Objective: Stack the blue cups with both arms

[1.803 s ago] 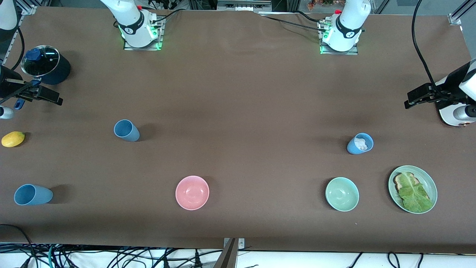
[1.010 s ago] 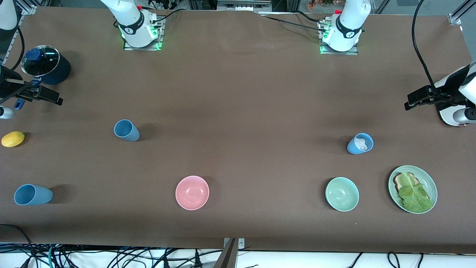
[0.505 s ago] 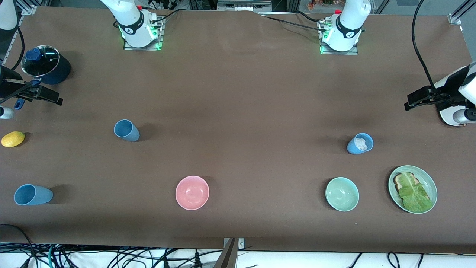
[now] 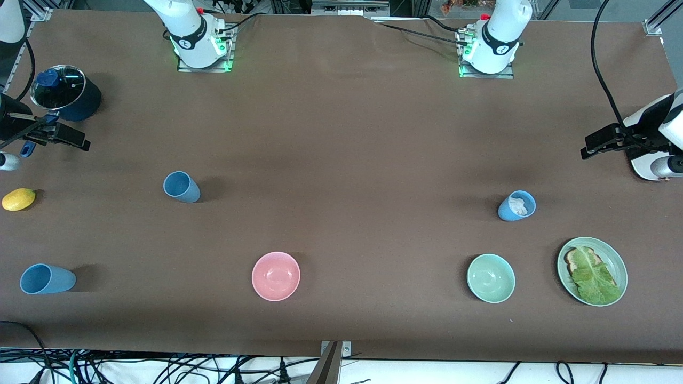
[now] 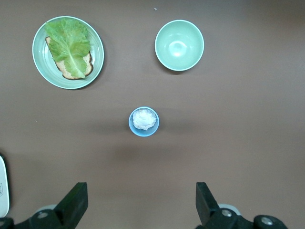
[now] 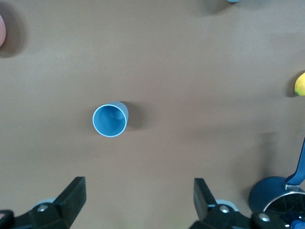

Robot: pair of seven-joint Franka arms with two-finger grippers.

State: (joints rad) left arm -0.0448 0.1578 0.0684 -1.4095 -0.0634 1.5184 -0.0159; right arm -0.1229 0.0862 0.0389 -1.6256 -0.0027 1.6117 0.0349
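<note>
1. Brown matte covering spreads over the whole table (image 4: pixel 341 160), with both arm bases bolted along the edge farthest from the front camera.
2. Left gripper (image 5: pixel 138 205) hangs high over the table at the left arm's end, its two fingers (image 5: pixel 76 202) spread wide apart and holding nothing.
3. One blue cup (image 5: pixel 144 121) stands upright on the table below, ahead of the gap between those fingers and well clear of them; a white crumpled wad sits inside it.
4. Farther out from the left fingers than that cup lie a green bowl (image 5: pixel 179 45) and a green plate (image 5: pixel 68 52) carrying a slice of bread under a lettuce leaf.
5. Right gripper (image 6: pixel 138 202) hangs high over the right arm's end, fingers (image 6: pixel 74 198) likewise wide apart and empty.
6. A second blue cup (image 6: pixel 110 120) stands upright and empty below, ahead of the right fingers and nearer one finger than the other, touching neither.
7. A third blue cup (image 4: pixel 47 279) stands near the table's front edge, toward the right arm's end.
8. Just beside one right fingertip sits a dark navy pot (image 6: pixel 281 200) with a glass lid; a lemon (image 6: pixel 299 84) lies farther out.
9. A pink bowl (image 4: pixel 276 276) rests near the front edge, between the third cup and the green bowl.
</note>
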